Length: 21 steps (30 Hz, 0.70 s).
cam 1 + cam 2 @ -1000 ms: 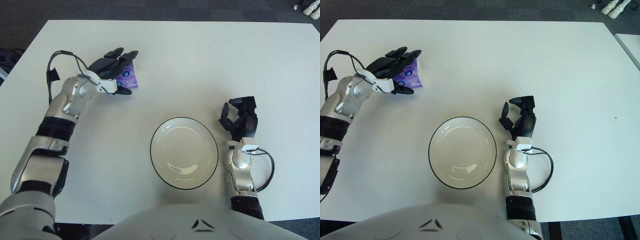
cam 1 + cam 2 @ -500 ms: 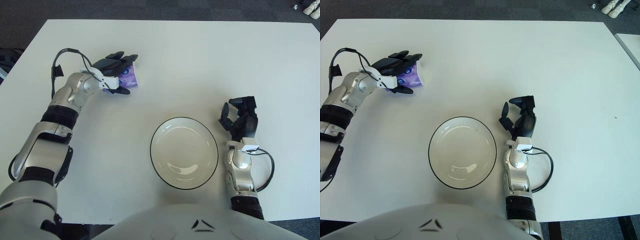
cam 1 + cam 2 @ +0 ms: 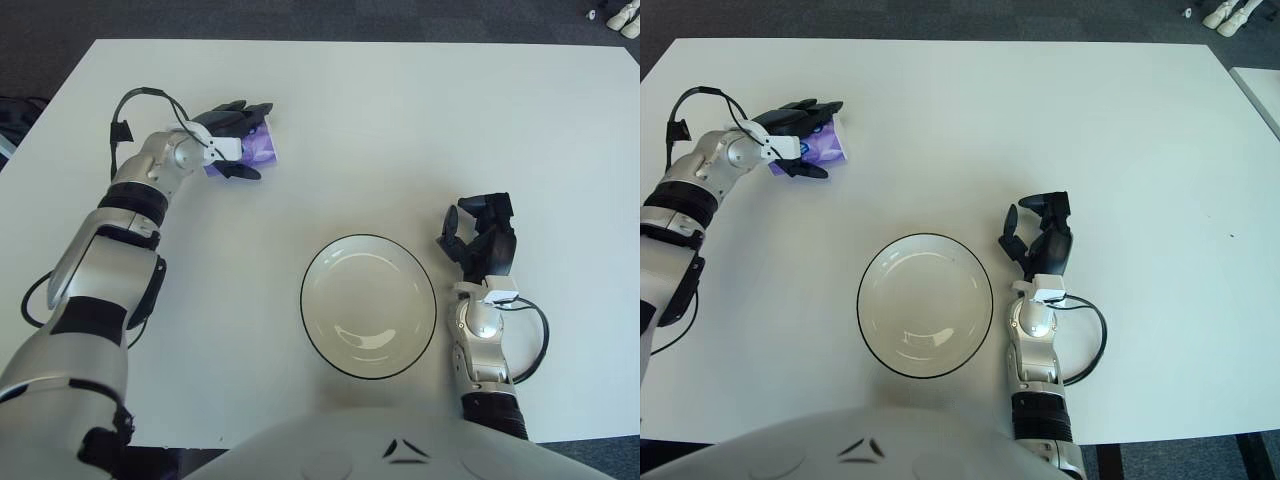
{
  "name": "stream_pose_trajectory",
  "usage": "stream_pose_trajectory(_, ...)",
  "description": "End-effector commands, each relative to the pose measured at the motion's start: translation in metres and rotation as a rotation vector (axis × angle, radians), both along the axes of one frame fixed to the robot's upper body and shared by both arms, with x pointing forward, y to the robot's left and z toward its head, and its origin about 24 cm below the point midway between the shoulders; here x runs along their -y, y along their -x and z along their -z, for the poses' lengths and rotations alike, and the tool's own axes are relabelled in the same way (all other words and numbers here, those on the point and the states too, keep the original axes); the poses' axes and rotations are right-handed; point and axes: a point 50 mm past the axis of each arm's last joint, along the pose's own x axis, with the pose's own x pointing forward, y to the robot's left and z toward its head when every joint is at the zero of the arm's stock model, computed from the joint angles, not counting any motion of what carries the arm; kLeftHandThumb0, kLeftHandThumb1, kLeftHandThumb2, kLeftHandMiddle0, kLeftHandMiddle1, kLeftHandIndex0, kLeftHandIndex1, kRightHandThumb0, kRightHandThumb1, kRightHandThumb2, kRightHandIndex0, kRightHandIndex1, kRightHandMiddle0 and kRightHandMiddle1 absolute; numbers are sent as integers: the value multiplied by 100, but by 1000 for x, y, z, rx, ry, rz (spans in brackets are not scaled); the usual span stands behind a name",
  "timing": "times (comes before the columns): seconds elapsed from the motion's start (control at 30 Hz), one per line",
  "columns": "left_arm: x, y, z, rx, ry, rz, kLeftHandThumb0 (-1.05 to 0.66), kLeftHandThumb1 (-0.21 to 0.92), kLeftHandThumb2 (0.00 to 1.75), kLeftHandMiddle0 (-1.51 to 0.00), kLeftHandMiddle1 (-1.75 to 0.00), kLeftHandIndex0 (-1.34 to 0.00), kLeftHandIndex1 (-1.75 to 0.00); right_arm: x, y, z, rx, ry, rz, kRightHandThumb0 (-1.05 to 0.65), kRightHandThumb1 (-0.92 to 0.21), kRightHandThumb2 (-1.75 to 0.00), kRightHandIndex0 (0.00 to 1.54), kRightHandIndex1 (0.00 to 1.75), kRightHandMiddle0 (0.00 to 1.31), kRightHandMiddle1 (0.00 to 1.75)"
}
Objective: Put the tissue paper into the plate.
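Note:
The tissue paper is a small purple packet point(image 3: 263, 148) lying at the far left of the white table. My left hand point(image 3: 236, 142) is on it, with the dark fingers point(image 3: 232, 116) laid over its top and the thumb against its near side, so the hand closes around it. Most of the packet is hidden under the hand. The white plate point(image 3: 368, 300) with a dark rim stands empty near the front middle, well to the right of the packet. My right hand point(image 3: 478, 235) rests upright just right of the plate, fingers relaxed, holding nothing.
The white table point(image 3: 450, 120) reaches to dark carpet at the back and sides. A black cable loops at my left wrist point(image 3: 130, 100) and another beside my right forearm point(image 3: 535, 345).
My left forearm has swung to the right and the hand has turned and closed tighter over the packet, which shifted slightly away from me. The right hand and plate have not moved.

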Motion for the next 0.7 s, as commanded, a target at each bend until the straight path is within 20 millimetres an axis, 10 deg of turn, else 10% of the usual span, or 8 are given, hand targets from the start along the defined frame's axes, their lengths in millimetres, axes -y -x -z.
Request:
stream_pose_trajectory(0.0,-4,5,23,-99,8,-22,-90,35,76,0,0,0,0,0,21,40,-203,-15,23,-39,-64,-92,61,135,37,175)
stream_pose_trajectory(0.67,-3,14,48,-233,90,-22,-76,28,94,0,0,0,0,1,21,39,-214,-24,22,-39,-62,-94,61,136,37,175)
